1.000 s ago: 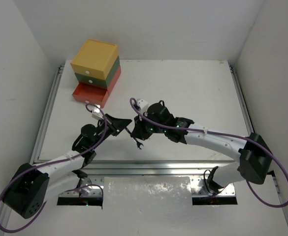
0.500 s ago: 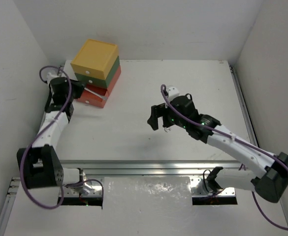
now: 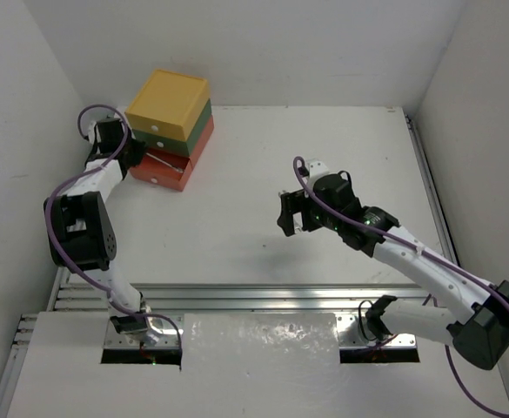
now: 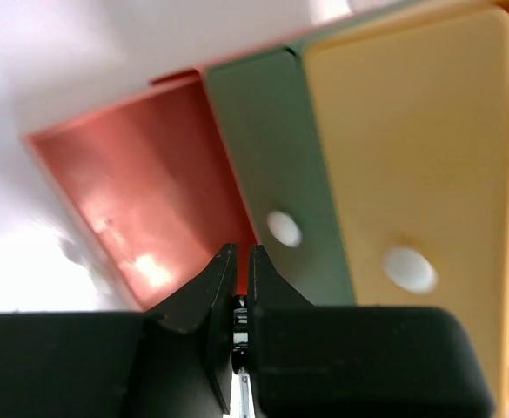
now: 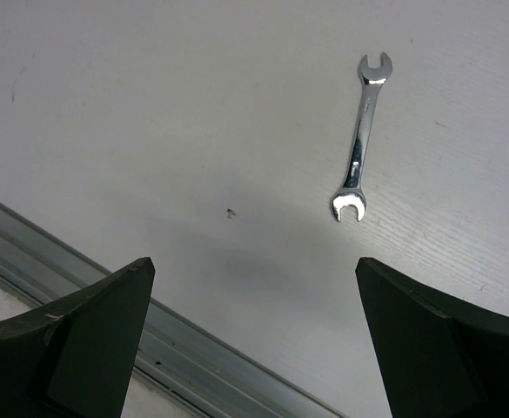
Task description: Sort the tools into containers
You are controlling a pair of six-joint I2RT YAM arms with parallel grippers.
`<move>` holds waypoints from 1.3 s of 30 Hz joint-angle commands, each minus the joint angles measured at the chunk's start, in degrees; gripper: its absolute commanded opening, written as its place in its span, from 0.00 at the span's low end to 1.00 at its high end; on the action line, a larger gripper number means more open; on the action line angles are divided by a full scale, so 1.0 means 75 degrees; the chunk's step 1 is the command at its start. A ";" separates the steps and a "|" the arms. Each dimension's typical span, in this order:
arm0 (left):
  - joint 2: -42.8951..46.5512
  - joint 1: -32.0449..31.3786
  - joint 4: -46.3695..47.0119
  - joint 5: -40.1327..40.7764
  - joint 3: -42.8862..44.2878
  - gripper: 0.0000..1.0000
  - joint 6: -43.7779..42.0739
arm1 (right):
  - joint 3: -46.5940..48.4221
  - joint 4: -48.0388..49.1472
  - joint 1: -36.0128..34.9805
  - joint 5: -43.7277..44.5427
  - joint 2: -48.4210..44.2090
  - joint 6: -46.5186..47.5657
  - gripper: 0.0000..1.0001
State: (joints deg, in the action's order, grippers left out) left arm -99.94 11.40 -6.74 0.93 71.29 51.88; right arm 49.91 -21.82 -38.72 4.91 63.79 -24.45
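Note:
The containers are three stacked drawers at the table's back left: yellow (image 3: 169, 103), dark green (image 3: 199, 132) and red-orange (image 3: 162, 169). My left gripper (image 3: 130, 150) is at their front. Seen from the left wrist, it (image 4: 239, 252) is shut on a silver wrench. It sits just in front of the red-orange drawer (image 4: 150, 192), which stands open, beside the green drawer's white knob (image 4: 284, 228). My right gripper (image 3: 291, 213) hangs open over bare table. In the right wrist view a small silver wrench (image 5: 363, 139) lies flat, beyond and right of the open gripper (image 5: 254, 261).
An aluminium rail (image 5: 63, 252) runs along the table's near edge, close under my right gripper. White walls close in the table (image 3: 341, 148) at the back and both sides. The yellow drawer (image 4: 411, 157) and its knob (image 4: 408, 268) fill the right of the left wrist view.
My left arm has swung from mid-table up to the drawers' front. My right gripper has opened and shifted right, away from where both grippers met at the wrench.

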 commanded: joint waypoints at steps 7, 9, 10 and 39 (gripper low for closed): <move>-0.0291 0.0156 0.0442 0.0111 0.0163 0.37 -0.0050 | 0.0716 -0.0582 0.0709 -0.0456 0.1628 -0.0092 0.99; -0.0443 0.0156 0.0536 -0.0087 0.0245 0.54 -0.0050 | 0.0879 -0.0559 0.0779 -0.0396 0.1993 -0.0057 0.99; -0.0490 0.0156 0.0466 -0.0089 0.0384 0.57 -0.0027 | 0.0950 -0.0582 0.0838 -0.0396 0.2436 -0.0034 0.99; 0.6292 0.0367 0.0721 -0.2524 -0.3198 0.94 -0.0929 | 0.4034 -0.1192 0.1296 -0.0243 0.7937 0.0682 0.00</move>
State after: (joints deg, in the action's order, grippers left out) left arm -57.14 13.91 -4.80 -12.38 51.03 46.92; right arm 82.35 -30.02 -28.99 4.93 120.49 -19.18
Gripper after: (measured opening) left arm 0.940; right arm 0.033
